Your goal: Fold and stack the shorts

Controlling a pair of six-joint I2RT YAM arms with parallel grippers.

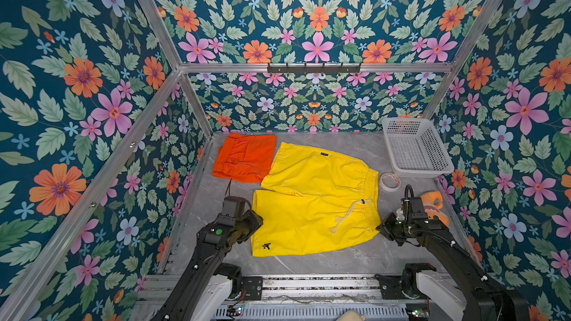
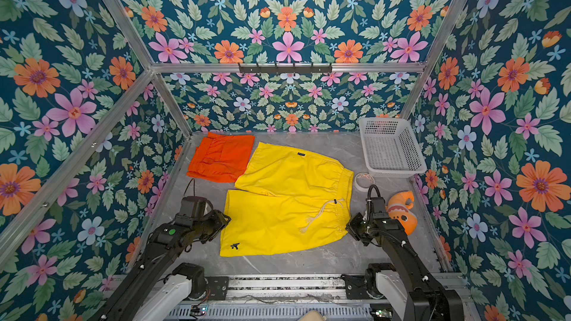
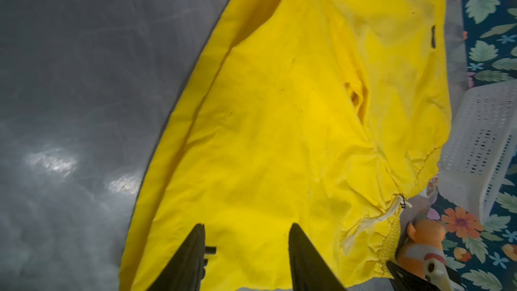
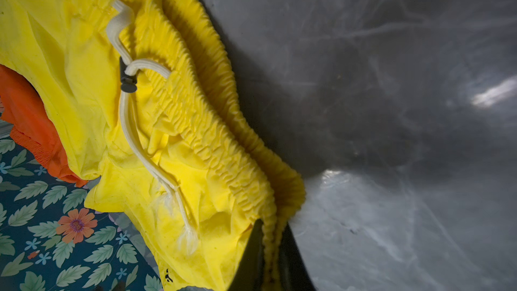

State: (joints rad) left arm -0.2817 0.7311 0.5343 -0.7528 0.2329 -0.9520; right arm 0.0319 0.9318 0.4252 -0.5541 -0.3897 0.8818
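yellow shorts (image 1: 312,205) flat mid-counter (image 1: 324,262), waistband (image 4: 212,124) toward my right | right fingers (image 4: 251,256) pinched shut on waistband corner; anchor for the fold | left fingers (image 3: 305,258) half-open over leg hem, holding nothing; likely next pinch | orange shorts (image 1: 245,157) folded far-left; stack base, I'd guess

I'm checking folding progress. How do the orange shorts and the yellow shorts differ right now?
The orange shorts are folded into a compact rectangle; the yellow shorts lie spread out with both legs showing. The yellow pair covers far more table than the orange pair. The right gripper has its jaws shut on the yellow pair's waistband, while no gripper holds the orange pair. Both are bright, thin fabric lying on the grey table.
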